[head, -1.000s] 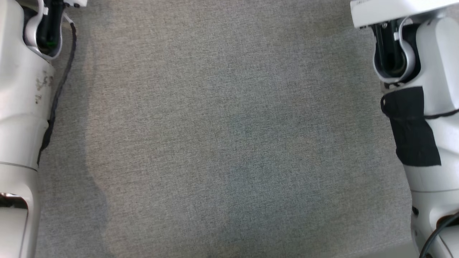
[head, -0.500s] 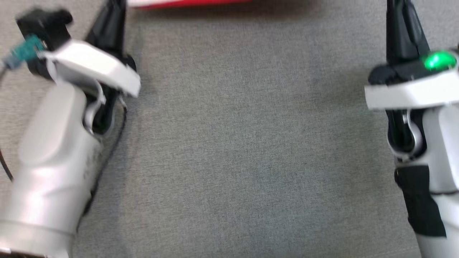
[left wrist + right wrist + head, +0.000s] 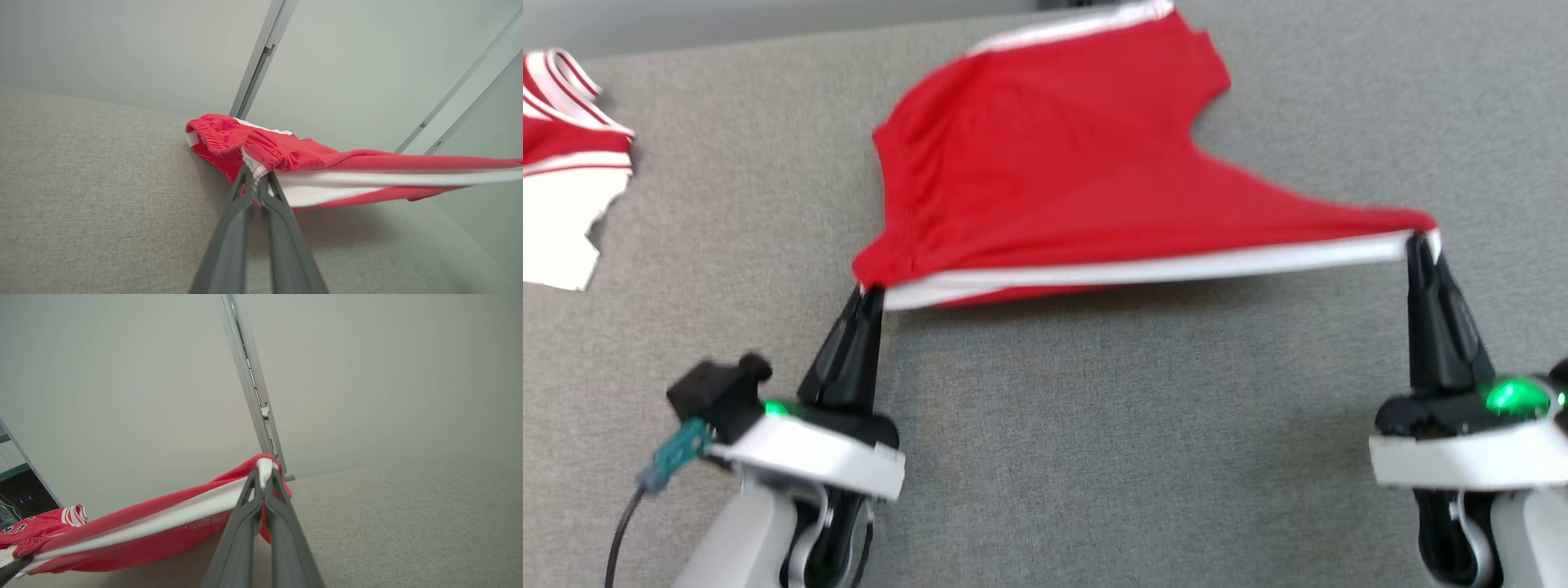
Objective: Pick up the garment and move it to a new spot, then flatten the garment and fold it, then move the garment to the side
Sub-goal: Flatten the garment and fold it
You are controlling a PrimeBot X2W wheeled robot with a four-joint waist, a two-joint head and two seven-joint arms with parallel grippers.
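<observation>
Half a second ago the head view shows just a thin red strip at its top edge. Now the head looks higher up, so the whole red garment [image 3: 1054, 163] is in the picture.

The left gripper [image 3: 872, 291] is pinched tight on one near corner of the garment. Its two dark fingers are pressed together with the cloth between them. The right gripper [image 3: 1419, 242] is pinched tight on the other near corner in the same way. A white band [image 3: 1143, 268] runs along the edge between the two grippers and is pulled almost straight. That near edge is up in the air, and a shadow lies under it. The far part of the garment seems to rest on the grey table [image 3: 1094, 457], close to its back edge. Another red and white garment [image 3: 564, 155] lies far off on the left.

The garment looks soft, thin and light. It will likely droop and fold wherever nothing holds it, and it should not break. The cloth may be a bit slippery, so a small pinch could slide off.

The corners on the white band look like good places to hold, since the edge seems thicker there. Both grippers probably need to pull the same amount, or the cloth may bunch up on one side.
</observation>
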